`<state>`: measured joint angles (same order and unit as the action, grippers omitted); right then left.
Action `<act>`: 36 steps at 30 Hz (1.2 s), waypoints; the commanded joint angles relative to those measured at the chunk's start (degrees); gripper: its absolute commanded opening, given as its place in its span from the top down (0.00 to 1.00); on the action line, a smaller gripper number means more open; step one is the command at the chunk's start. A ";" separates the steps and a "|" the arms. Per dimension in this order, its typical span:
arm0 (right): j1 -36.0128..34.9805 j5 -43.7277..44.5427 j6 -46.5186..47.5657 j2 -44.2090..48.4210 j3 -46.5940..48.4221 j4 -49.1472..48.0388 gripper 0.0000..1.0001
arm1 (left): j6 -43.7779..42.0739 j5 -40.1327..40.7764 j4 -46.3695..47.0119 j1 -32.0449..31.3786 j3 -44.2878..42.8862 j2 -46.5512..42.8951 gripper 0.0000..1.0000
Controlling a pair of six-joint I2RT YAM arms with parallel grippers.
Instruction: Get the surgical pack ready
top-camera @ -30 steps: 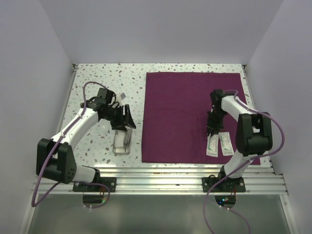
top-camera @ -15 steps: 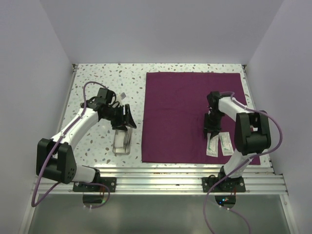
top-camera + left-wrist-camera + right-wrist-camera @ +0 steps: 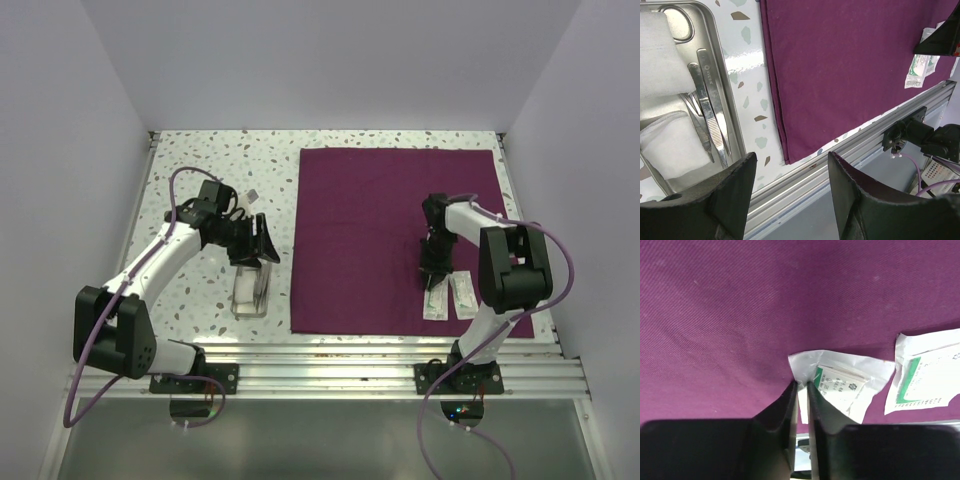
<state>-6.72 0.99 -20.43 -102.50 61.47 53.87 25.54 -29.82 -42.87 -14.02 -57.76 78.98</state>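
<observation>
Purple cloth (image 3: 740, 315) below: right gripper (image 3: 802, 384) regrips gauze packet (image 3: 840, 385).
Jaws just clamped its corner ahead, ready to lift; left gripper (image 3: 790, 160) gapes beside tray (image 3: 729, 95).

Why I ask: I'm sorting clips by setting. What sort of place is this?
Likely a lab robot test booth: plain walls, a speckled tabletop, and an aluminium mounting rail along its near edge.

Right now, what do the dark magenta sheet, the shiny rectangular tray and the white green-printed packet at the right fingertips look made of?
The dark magenta sheet: woven cloth, matte; fine diagonal ribs show. The shiny rectangular tray: polished metal, probably steel; mirror-like glints. The white green-printed packet: paper or thin film, creased edges; unsure which.
</observation>
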 commanded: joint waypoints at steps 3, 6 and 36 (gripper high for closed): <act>-0.49 2.43 -0.84 -0.95 -0.39 -2.45 0.96 | -0.14 -0.76 0.86 -0.30 -0.60 -1.46 0.37; -0.66 1.73 -0.58 -0.16 0.84 -0.96 1.00 | -0.14 -0.85 0.95 -0.30 -0.60 -1.29 0.37; -26.14 -23.41 -31.87 -2.35 32.46 -10.10 1.00 | 8.56 -7.89 25.21 -8.56 -2.80 6.45 0.23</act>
<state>-30.30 -20.88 -46.09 -102.94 88.75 46.41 32.45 -37.32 -23.07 -21.67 -58.81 85.10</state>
